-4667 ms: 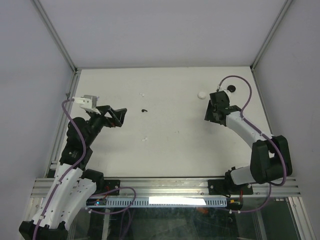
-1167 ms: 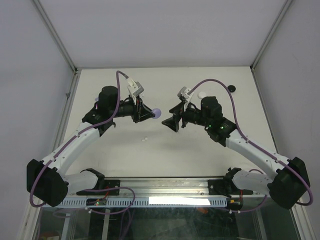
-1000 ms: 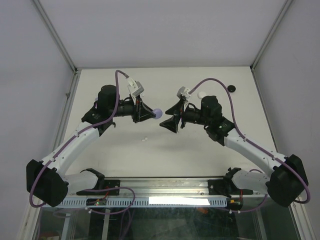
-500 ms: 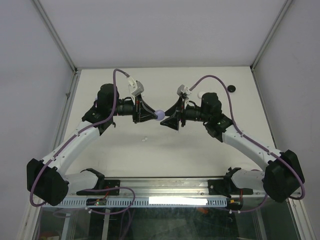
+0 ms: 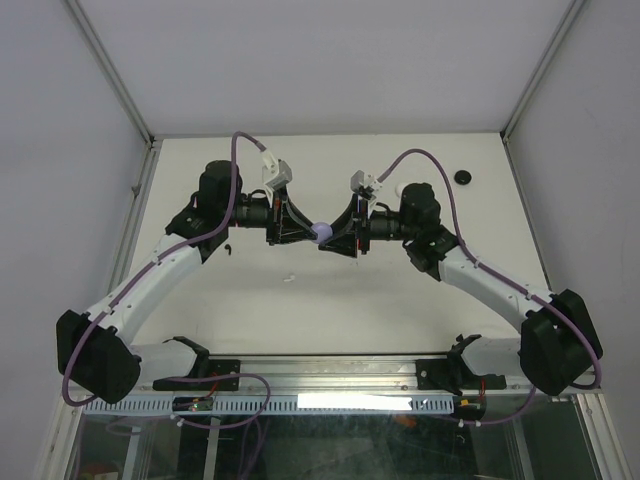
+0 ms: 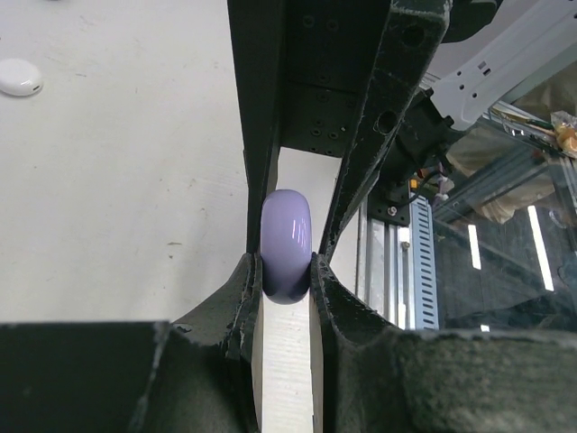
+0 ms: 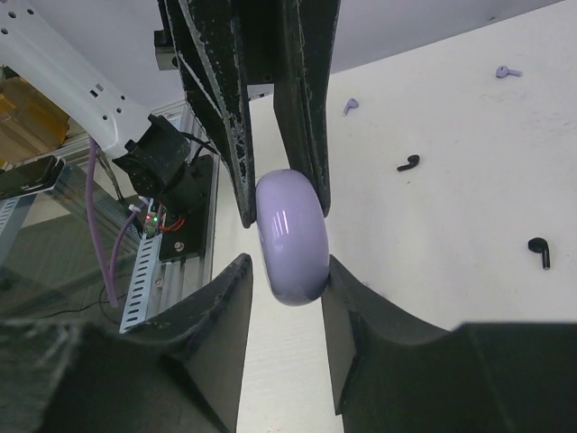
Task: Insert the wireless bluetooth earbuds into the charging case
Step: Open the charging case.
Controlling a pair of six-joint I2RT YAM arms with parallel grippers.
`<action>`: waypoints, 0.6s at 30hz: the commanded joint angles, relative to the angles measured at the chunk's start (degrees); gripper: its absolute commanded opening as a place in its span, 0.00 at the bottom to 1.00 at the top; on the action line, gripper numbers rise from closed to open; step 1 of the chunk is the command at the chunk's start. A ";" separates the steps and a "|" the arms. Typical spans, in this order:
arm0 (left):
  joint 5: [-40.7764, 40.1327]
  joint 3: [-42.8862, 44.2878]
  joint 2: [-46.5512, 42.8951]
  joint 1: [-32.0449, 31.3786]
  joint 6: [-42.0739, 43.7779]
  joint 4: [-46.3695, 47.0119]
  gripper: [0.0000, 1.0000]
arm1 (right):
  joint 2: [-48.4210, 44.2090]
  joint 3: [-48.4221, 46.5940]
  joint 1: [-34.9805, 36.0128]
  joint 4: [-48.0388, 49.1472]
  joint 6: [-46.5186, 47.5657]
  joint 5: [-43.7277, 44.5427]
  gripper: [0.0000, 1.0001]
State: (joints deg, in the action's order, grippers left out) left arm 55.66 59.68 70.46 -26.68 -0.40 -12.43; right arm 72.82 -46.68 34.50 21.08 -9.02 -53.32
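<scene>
Your left gripper (image 6: 281,275) is clamped tight on the lilac round plastic charging case (image 7: 290,230). Your right gripper (image 7: 284,293) straddles that case, part open: one finger (image 7: 356,307) touches it, with a slim gap at the other. The tiny black and lilac comma-shaped earbuds (image 7: 408,163) lie on the white table (image 7: 451,207), well apart from the case.

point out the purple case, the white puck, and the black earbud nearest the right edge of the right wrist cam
purple case (image 7: 290,236), right wrist view, middle of its rounded edge
white puck (image 6: 20,77), left wrist view, centre of its top
black earbud (image 7: 539,251), right wrist view, its body
</scene>
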 commanded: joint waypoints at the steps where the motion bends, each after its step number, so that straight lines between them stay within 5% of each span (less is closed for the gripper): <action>1: 0.56 3.38 -0.04 -0.39 4.08 -2.34 0.00 | -0.52 -0.55 -0.16 5.48 -0.70 -2.96 0.37; 18: -2.36 6.32 0.95 -0.90 8.51 -10.12 0.00 | -0.11 1.05 -0.14 14.07 -5.69 -5.84 0.29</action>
State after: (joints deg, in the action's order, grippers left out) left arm 55.64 64.05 70.94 -27.29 5.39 -21.43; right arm 73.06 -45.15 34.30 26.74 -12.36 -55.70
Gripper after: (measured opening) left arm 0.180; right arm 0.301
